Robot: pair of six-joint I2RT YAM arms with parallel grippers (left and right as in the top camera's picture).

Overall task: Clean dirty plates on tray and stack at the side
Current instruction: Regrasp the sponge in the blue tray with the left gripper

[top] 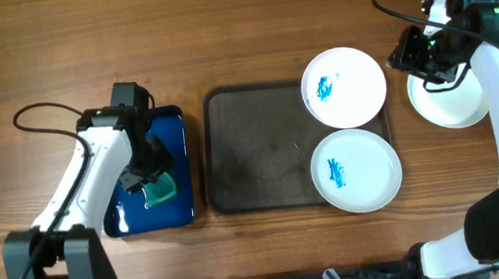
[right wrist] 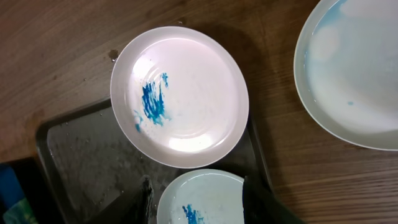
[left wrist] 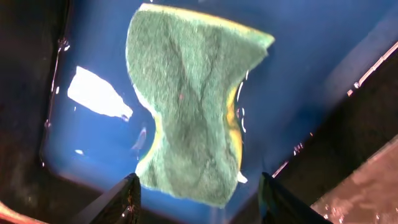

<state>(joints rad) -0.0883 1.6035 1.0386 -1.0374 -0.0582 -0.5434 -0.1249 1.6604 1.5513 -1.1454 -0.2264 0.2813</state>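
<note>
Two white plates with blue smears lie on the right end of the dark tray (top: 250,149): a far one (top: 344,88) and a near one (top: 356,170). They also show in the right wrist view, far (right wrist: 180,96) and near (right wrist: 205,199). A third white plate (top: 450,100) lies on the table to the right of the tray. My right gripper (top: 422,54) is open and empty, held high between the far plate and the third plate. My left gripper (top: 146,173) is open just above a green and yellow sponge (left wrist: 186,112) in the blue tub (top: 178,166).
The blue tub stands left of the tray and holds water. The third plate (right wrist: 354,68) has a faint blue tint near its rim. The tray's left and middle (right wrist: 87,155) are wet and bare. Cables run over both arms.
</note>
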